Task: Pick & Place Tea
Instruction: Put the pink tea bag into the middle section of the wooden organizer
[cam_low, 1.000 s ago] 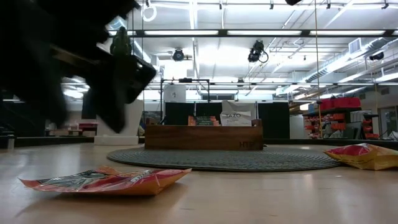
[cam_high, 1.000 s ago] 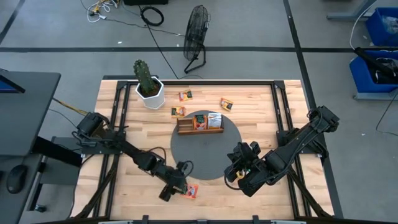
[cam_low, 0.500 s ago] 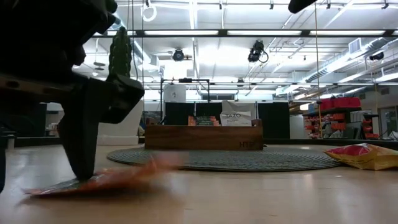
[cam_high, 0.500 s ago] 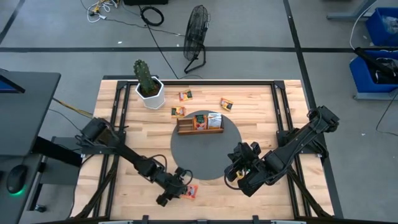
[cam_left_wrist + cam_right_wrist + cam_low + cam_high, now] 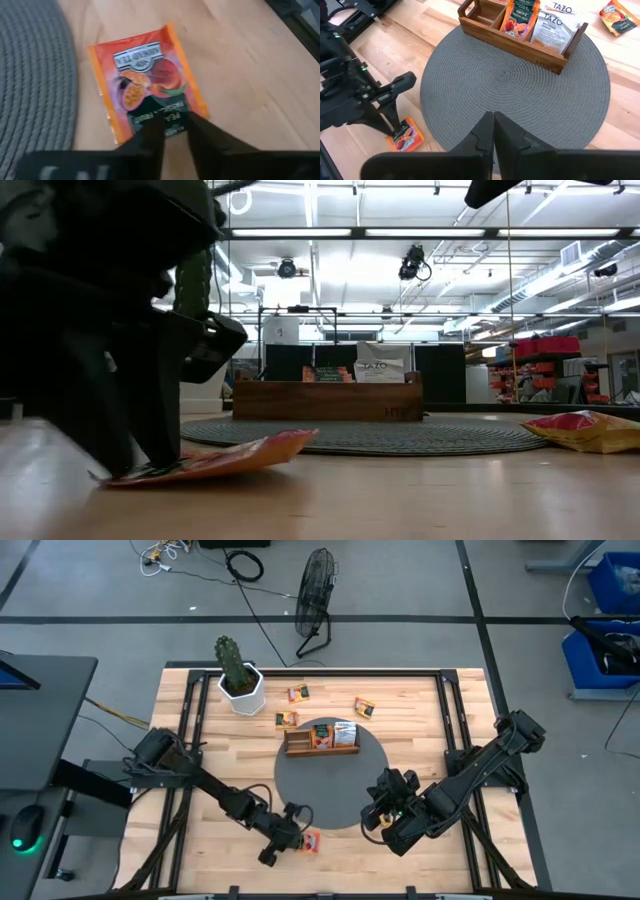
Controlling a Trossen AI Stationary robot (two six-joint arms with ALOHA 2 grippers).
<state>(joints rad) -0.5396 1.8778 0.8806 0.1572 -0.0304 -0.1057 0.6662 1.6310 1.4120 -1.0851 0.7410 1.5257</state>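
An orange-red tea sachet lies near the table's near edge, just off the grey round mat. My left gripper is down at the sachet's left end and closing on it. My right gripper hovers shut over the mat's near-right part and touches nothing. The wooden tray stands on the mat's far part with two sachets upright in it. Three more sachets lie flat on the wood beyond the mat. My left gripper is closing its two fingers at the sachet's dark-printed end, slanting down from the table's left. That end stays by the table under the fingers, and the sachet's free right end is tilted up off the wood.
A potted cactus stands at the far-left corner. Black frame rails run along the table's left and right sides. Another sachet shows at the right of the low view. A floor fan stands beyond the far edge.
My left gripper has come down from just above the table onto the sachet's left end, and its fingers have drawn closer together there. The sachet, flat a second ago, has slid a little, and its right end has tipped up off the table.
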